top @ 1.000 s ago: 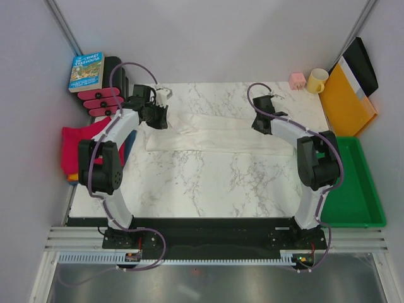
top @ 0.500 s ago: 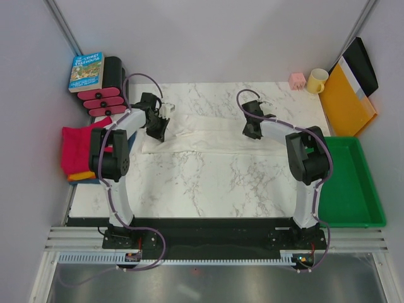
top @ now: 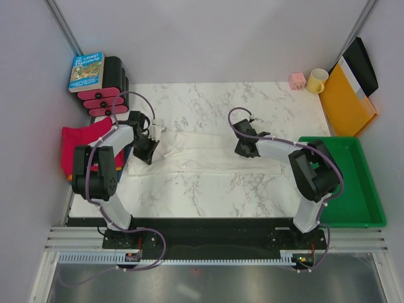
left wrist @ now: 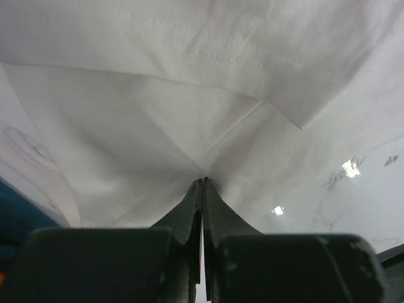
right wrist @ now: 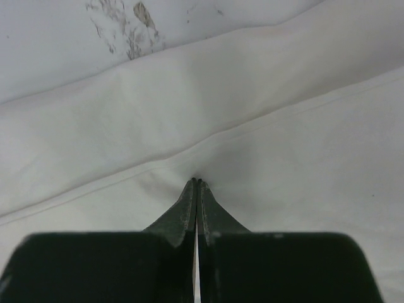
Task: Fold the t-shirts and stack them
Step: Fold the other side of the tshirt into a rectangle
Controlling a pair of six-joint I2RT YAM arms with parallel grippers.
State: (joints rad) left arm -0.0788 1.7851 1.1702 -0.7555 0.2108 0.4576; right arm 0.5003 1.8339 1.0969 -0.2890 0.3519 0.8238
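The cream-white t-shirt (top: pixel 202 151) lies as a long, wrinkled band across the middle of the marble table. My left gripper (top: pixel 146 151) is at its left end, jaws shut on a pinch of the white cloth (left wrist: pixel 158 139), which puckers at the tips (left wrist: pixel 202 182). My right gripper (top: pixel 243 149) is right of the shirt's centre, jaws shut on a fold of the white cloth (right wrist: pixel 208 113) at the tips (right wrist: pixel 197 182). A folded magenta-pink t-shirt (top: pixel 79 142) lies at the table's left edge, with an orange one (top: pixel 72 178) and a blue one (top: pixel 129 144) showing beneath it.
A blue book (top: pixel 87 71) lies on a black rack with pink pieces (top: pixel 104 101) at the back left. A pink cube (top: pixel 297 80), a yellow mug (top: pixel 316 80) and the yellow-orange folder (top: pixel 346 98) are at the back right. A green tray (top: pixel 344 189) is on the right.
Both grippers have moved toward the near edge and to the left, pulling the white shirt with them. The shirt now lies nearer and reaches further left.
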